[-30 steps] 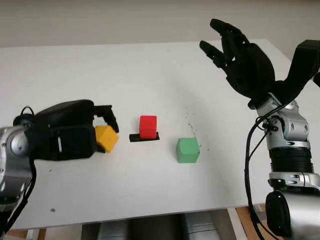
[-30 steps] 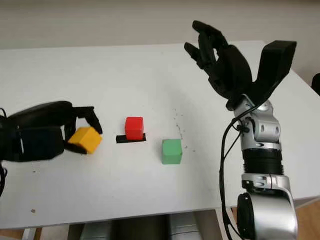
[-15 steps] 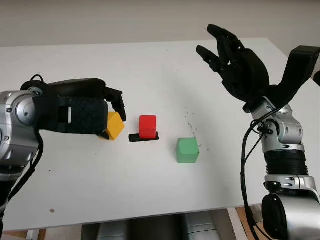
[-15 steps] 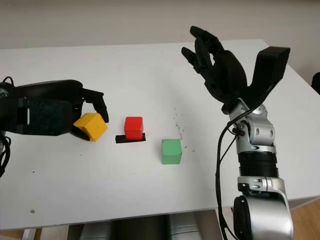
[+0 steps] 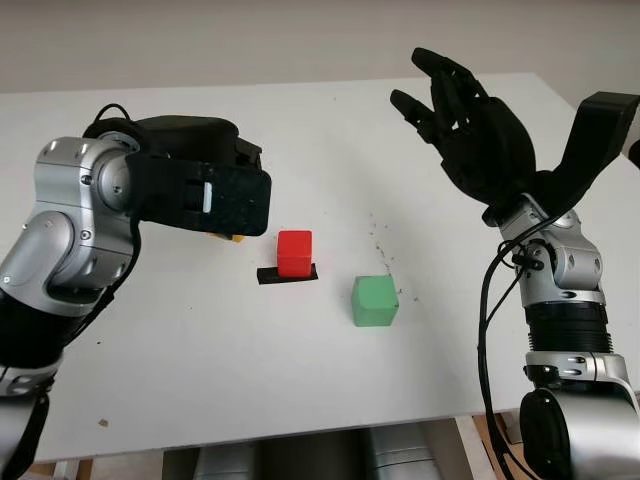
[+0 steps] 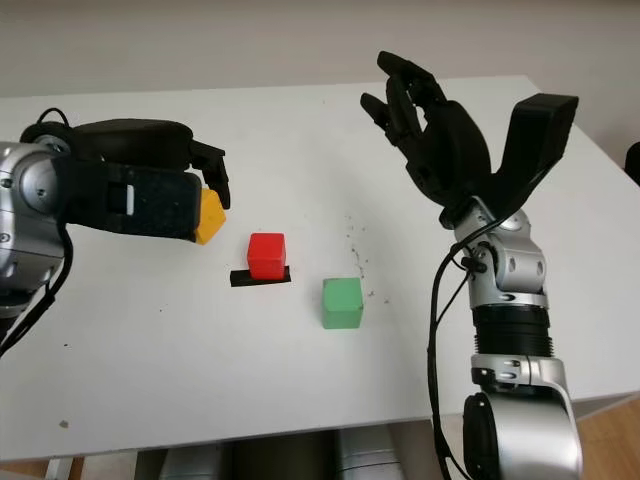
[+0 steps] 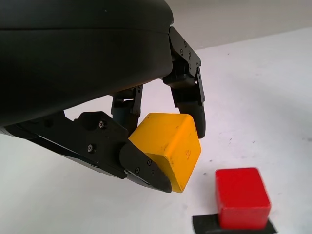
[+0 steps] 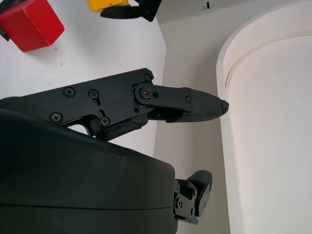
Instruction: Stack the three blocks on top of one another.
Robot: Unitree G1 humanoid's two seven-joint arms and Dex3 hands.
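While the yellow block was held low over the table a second ago, we now have it lifted clear in our left hand, carried up and toward the red block. Our fingers are clamped on it: two press its far face from above and the thumb props its near lower edge, so the block hangs tilted between them. The red block lies just ahead of and below those fingertips, standing on a small black base on the white table. That shift tells us the first stacking move is under way (pick-up done, placing not yet), and we judge the block must be levelled before it goes down on the red one. The green block waits on the table to the right of the red one, well apart from our left fingers and untouched.

Our right hand is raised above the table's far right side, open and holding nothing, much where it was before.

We can read no brand or writing; a faint scuff on the yellow block's face is too small to tell.
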